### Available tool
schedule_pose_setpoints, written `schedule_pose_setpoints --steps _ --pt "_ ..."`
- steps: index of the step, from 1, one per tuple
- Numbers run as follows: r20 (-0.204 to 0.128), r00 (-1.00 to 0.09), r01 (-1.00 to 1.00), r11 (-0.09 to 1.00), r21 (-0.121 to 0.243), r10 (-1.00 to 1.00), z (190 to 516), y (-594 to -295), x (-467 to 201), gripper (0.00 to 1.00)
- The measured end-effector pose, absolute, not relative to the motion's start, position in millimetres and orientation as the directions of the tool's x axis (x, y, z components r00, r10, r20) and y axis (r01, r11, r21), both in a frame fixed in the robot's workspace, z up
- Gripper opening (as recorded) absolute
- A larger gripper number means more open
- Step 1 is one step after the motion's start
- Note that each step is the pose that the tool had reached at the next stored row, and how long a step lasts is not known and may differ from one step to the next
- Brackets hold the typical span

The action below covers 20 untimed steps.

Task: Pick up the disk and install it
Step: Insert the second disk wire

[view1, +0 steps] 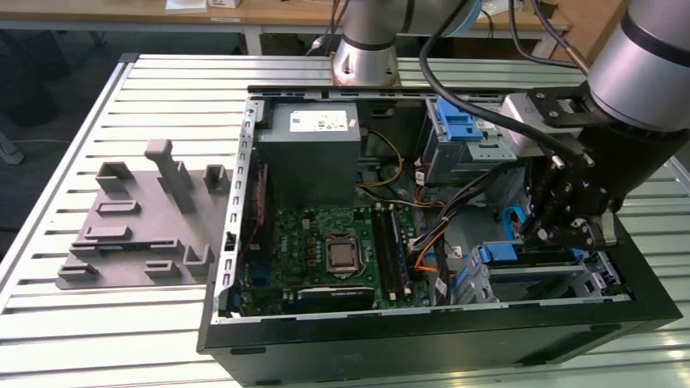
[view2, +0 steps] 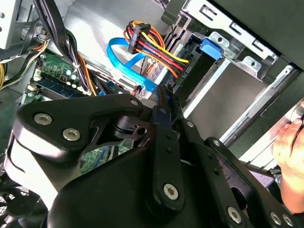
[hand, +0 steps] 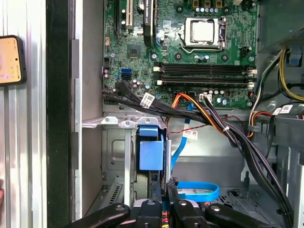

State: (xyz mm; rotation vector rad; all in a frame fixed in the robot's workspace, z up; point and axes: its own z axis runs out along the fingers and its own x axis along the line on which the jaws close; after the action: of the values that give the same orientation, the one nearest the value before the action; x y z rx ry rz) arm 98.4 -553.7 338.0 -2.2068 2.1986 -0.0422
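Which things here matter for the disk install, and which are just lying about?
Job: disk, blue bracket showing, in the drive cage; gripper at it; open computer case.
Lying about: grey fixture plate on the table; phone; a hand.

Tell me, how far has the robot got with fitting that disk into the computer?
Picking up looks done: the disk stands on edge in the drive bay. In hand: the gripper sits right at its end. Left: I cannot tell whether it is fully seated.
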Motion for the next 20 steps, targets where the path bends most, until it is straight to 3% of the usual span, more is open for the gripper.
schedule_pose_setpoints --steps 20 --pt "-0.003 0.004 -0.999 -0.004 -0.038 -1.000 333.4 -557.6 102.4 0.16"
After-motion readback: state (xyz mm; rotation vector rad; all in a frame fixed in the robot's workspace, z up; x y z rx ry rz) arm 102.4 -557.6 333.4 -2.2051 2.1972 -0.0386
